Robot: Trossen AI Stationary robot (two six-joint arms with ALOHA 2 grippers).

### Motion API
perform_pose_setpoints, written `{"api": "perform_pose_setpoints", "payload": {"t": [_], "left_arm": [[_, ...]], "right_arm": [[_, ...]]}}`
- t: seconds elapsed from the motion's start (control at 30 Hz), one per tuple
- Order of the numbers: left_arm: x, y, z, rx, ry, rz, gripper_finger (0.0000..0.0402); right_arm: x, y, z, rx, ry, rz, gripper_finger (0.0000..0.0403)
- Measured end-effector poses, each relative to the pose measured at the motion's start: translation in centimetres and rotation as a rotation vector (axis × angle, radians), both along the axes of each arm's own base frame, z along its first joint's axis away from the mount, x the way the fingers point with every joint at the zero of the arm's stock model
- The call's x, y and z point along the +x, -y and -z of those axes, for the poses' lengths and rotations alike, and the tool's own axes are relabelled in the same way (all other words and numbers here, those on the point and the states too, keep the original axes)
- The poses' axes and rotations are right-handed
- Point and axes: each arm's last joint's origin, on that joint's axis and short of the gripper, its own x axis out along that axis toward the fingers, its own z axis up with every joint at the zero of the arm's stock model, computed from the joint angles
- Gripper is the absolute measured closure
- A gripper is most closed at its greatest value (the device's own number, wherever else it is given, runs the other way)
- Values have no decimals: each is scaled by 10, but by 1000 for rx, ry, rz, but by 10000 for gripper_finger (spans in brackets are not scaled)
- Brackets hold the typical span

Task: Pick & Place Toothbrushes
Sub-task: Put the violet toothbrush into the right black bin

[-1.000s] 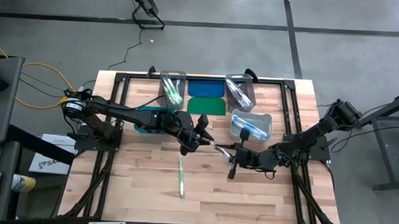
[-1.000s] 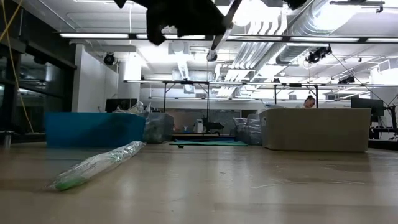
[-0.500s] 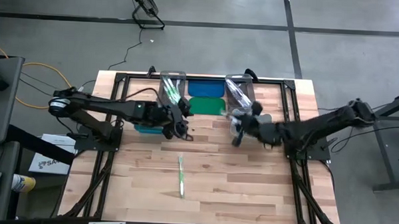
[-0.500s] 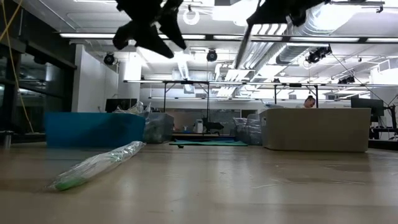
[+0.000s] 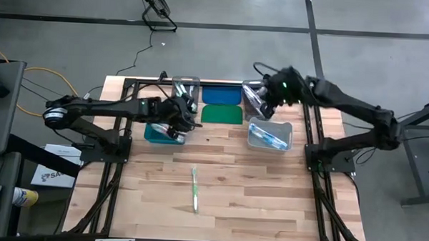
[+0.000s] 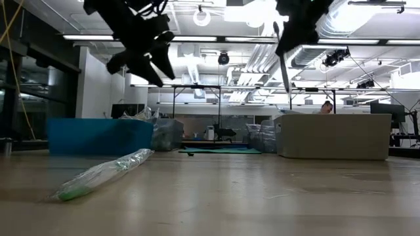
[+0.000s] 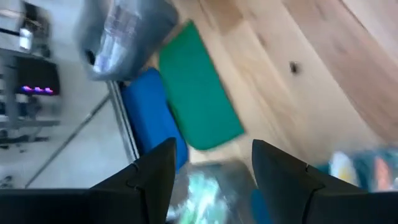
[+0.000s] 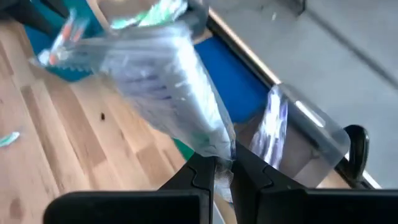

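High view shows our right gripper [image 5: 267, 101] clenching a wrapped toothbrush [image 8: 177, 93] above the rear bins, left gripper [image 5: 188, 118] released (one toothbrush [image 5: 195, 189] left on the table).

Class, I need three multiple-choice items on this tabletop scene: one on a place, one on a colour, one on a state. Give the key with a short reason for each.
1. Where does the loose toothbrush lie?
A. On the bare wood of the table, near its front
B. In the teal bin
C. On the blue lid

2. What colours are the two flat lids between the far bins?
A. Red and yellow
B. Blue and green
C. Both white

3. What is the right gripper doing?
A. Hanging open and empty
B. Resting flat on the table
C. Pinching a wrapped toothbrush

Key: 1 A, the high view shows it alone on the boards. 2 B, blue lid and green lid. 3 C, its fingers clamp a wrapped toothbrush.
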Motion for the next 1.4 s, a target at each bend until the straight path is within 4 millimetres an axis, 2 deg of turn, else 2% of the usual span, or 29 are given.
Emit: {"api": "perform_pose_setpoints", "payload": {"t": [0.13, 0.43, 0.63, 0.77, 1.13, 1.27, 1.4], "left_arm": [[-8, 0, 5, -16, 63, 18, 201], [-33, 6, -3, -38, 170, 2, 201], [-45, 8, -3, -53, 193, -13, 201], [-47, 9, 0, -56, 195, -15, 201], [-47, 9, 2, -60, 187, -11, 201], [-47, 9, 2, -60, 187, -11, 201], [-48, 9, 2, -61, 187, -11, 201]], "right_arm": [[5, 35, 4, 107, -113, -9, 384], [27, 108, 38, 282, -369, 28, 384], [41, 140, 58, 382, -451, 36, 384], [47, 155, 73, 431, -466, 44, 384], [47, 184, 125, 606, -524, 43, 381], [49, 187, 132, 599, -524, 40, 369], [49, 188, 129, 565, -526, 55, 333]]}}
